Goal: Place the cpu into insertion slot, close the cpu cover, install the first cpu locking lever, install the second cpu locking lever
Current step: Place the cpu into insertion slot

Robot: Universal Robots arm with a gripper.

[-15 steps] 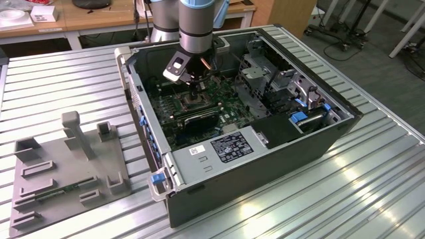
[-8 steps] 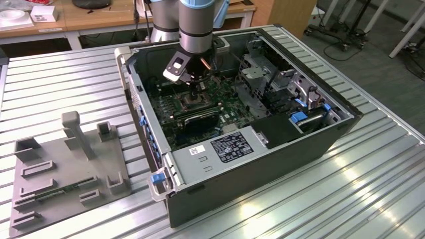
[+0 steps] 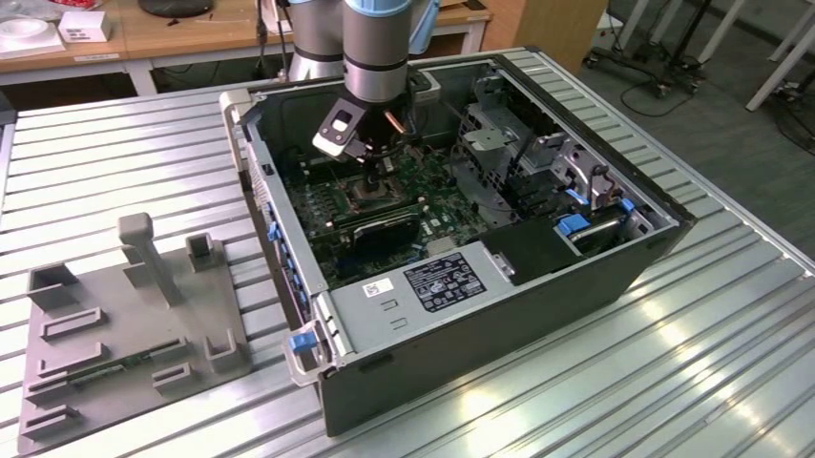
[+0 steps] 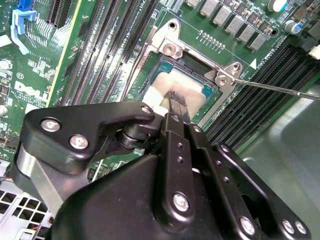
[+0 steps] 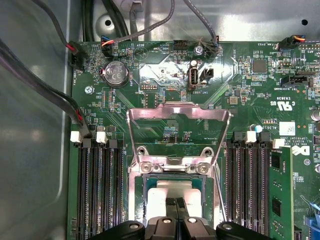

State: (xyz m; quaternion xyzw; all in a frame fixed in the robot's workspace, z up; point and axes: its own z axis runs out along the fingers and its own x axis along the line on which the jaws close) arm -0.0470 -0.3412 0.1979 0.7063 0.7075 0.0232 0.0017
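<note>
- Jaws pressed together with nothing seen between them, tips just over the cpu (image 5: 172,189), which lies flat in the insertion slot (image 5: 134,205).
- Exterior view, left to right: grey fixture (image 3: 128,324) on the bench (image 3: 637,382), then the open computer case (image 3: 510,315).
- I judge the cpu light, stiff and fragile, best held by its edges.
- First wrist view shows the cpu cover (image 5: 178,110) swung open; second wrist view shows a thin lever (image 4: 270,87) beside the slot.

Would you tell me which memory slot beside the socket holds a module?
The outermost slot in the bank opposite the coin cell: green module in it, the others empty.

cpu (image 5: 167,189) in insertion slot (image 5: 148,198) w/ cpu cover (image 5: 177,109) (open)
</note>
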